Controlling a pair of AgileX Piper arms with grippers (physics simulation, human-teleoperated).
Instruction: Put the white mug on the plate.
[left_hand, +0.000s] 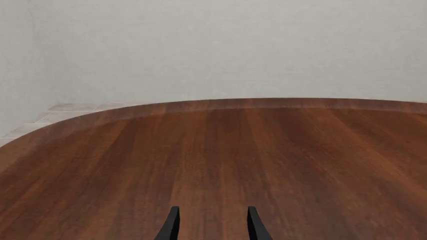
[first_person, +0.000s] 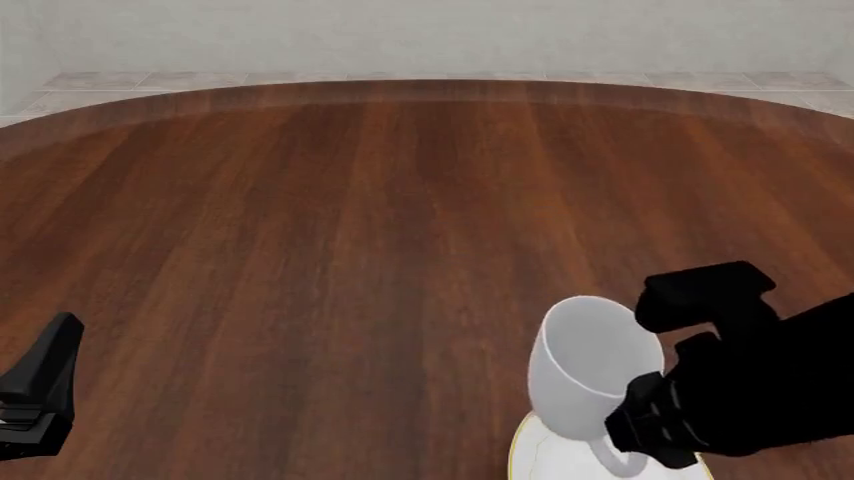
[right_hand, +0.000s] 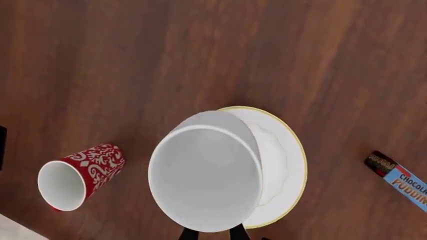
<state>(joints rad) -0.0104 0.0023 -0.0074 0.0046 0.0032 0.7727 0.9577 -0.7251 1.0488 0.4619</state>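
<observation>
The white mug (first_person: 587, 368) is tilted in my right gripper (first_person: 638, 428), which is shut on it at the handle side. In the right wrist view the mug's open mouth (right_hand: 205, 179) fills the middle, and my right gripper (right_hand: 212, 234) shows only as two dark finger stubs under its rim. The plate (right_hand: 288, 159), white with a thin gold rim, lies on the table directly beneath the mug; its near edge (first_person: 526, 452) peeks out below the mug. I cannot tell whether mug and plate touch. My left gripper (left_hand: 212, 226) stands open over bare wood, low at the left (first_person: 40, 390).
A red patterned paper cup (right_hand: 80, 175) stands upright beside the plate. A dark chocolate pudding box (right_hand: 399, 180) lies on the plate's other side. The round wooden table's far edge (first_person: 427, 88) curves in front of a pale wall.
</observation>
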